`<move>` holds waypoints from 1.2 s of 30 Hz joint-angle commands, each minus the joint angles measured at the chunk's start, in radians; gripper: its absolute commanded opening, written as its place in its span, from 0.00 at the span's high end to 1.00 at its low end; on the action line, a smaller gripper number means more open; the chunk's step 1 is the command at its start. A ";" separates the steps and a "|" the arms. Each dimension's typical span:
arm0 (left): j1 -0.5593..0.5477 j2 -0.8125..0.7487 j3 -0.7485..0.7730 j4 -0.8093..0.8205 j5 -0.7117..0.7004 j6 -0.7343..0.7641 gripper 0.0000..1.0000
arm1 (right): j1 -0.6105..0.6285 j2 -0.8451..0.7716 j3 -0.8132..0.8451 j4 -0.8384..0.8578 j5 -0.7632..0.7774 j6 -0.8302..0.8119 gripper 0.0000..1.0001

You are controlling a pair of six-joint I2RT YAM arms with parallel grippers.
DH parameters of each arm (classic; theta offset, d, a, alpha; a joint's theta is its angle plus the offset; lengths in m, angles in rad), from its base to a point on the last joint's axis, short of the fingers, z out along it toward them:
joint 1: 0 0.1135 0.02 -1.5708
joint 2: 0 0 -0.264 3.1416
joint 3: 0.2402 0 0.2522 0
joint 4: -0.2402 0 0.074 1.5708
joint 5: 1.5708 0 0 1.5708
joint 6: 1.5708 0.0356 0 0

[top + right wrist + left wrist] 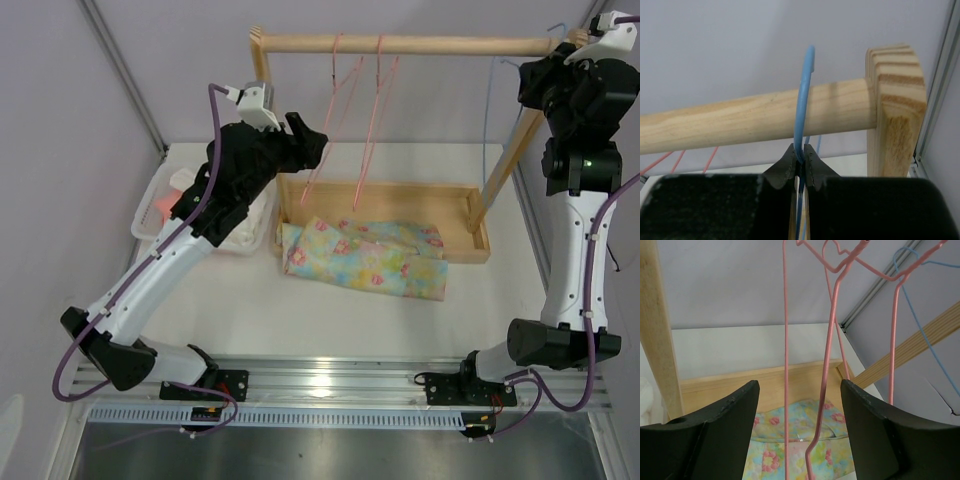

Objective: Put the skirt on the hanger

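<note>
The skirt [365, 257] lies flat on the table in front of the wooden rack's base, its far edge over the base rim. It also shows in the left wrist view [765, 440], below the jaws. The light-blue hanger [487, 120] hangs at the right end of the rail; its hook [806, 85] goes over the rail. My right gripper [800, 160] is shut on the hook's wire just under the rail, high at the rack's right end [560, 50]. My left gripper [315, 140] is open and empty, raised beside the pink hangers, whose wires run between its jaws [800, 385].
Two pink hangers [340, 100] hang from the wooden rail [420, 44]. The rack's base frame [400, 192] lies behind the skirt. A white basket [150, 232] at the left holds a coral-pink cloth [163, 205] and white cloth. The rack's right post [895, 110] stands beside my right gripper.
</note>
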 commanded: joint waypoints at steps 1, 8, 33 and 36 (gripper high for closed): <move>0.009 -0.049 0.009 0.018 0.007 0.015 0.28 | 0.000 0.003 0.080 0.029 0.006 -0.004 1.00; 0.023 -0.069 -0.011 0.028 0.024 0.024 0.28 | -0.001 -0.008 0.103 0.023 -0.022 0.013 1.00; 0.112 -0.272 -0.156 -0.033 0.093 -0.020 0.27 | -0.012 -0.428 -0.285 -0.131 -0.312 0.106 1.00; 0.116 -0.326 -0.230 -0.065 0.075 -0.042 0.28 | -0.009 -0.542 -0.427 -0.160 -0.329 0.140 1.00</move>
